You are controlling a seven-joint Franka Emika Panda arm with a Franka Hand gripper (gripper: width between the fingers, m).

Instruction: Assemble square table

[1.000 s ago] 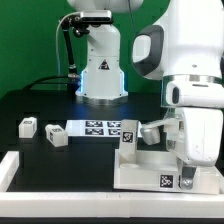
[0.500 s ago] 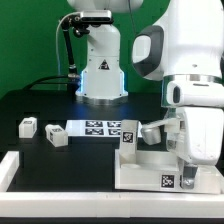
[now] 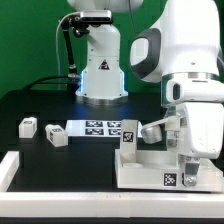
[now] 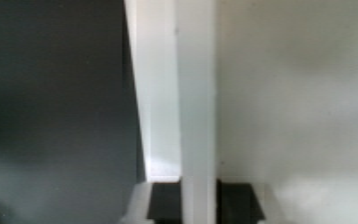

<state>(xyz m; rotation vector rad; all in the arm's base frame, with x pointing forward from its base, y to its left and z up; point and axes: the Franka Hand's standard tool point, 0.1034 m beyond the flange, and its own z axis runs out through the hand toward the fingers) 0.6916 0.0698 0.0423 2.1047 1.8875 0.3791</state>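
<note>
The raised rim (image 4: 179,100) of the square table top (image 3: 138,178) runs straight between the jaws of the gripper (image 3: 188,170). Both pads (image 4: 240,197) sit against it, clenched on the rim.

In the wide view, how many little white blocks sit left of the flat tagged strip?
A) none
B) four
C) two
C: a far leg and a near leg lie apart, at the exterior view's left of the marker board.

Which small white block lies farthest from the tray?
The block at the exterior view's far left; the second loose block lies nearer the tray.
</note>
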